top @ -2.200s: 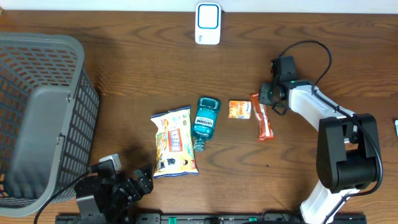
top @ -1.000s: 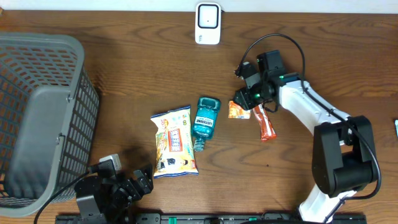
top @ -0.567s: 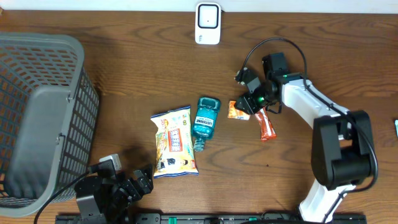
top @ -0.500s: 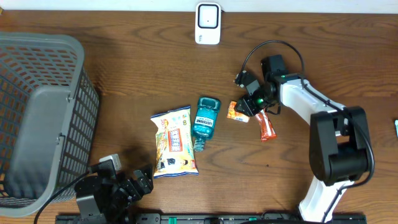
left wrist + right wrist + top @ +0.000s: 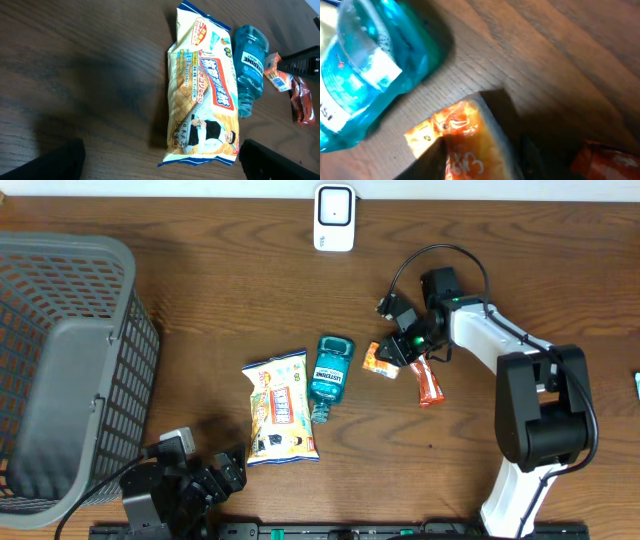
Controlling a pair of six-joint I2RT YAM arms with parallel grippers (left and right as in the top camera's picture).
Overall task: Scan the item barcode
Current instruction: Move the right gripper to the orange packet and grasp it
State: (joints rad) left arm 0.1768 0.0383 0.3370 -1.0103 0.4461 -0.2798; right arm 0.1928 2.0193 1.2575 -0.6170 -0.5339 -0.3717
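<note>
A small orange snack packet (image 5: 376, 358) lies askew on the table, right of a teal mouthwash bottle (image 5: 328, 373). My right gripper (image 5: 400, 345) is partly open at that packet; in the right wrist view the packet (image 5: 465, 125) fills the space between the dark fingers (image 5: 427, 162) of the right gripper (image 5: 480, 160). The white barcode scanner (image 5: 334, 218) stands at the table's far edge. My left gripper (image 5: 195, 480) rests open at the near left, and its wrist view shows nothing in the left gripper (image 5: 160, 167).
A yellow snack bag (image 5: 280, 408) lies left of the bottle. A red-orange bar wrapper (image 5: 427, 380) lies just right of the orange packet. A grey mesh basket (image 5: 70, 370) fills the left side.
My right gripper swung in from the right onto the orange packet and is opening. The packet has shifted slightly left and turned. The left arm has stayed still.
</note>
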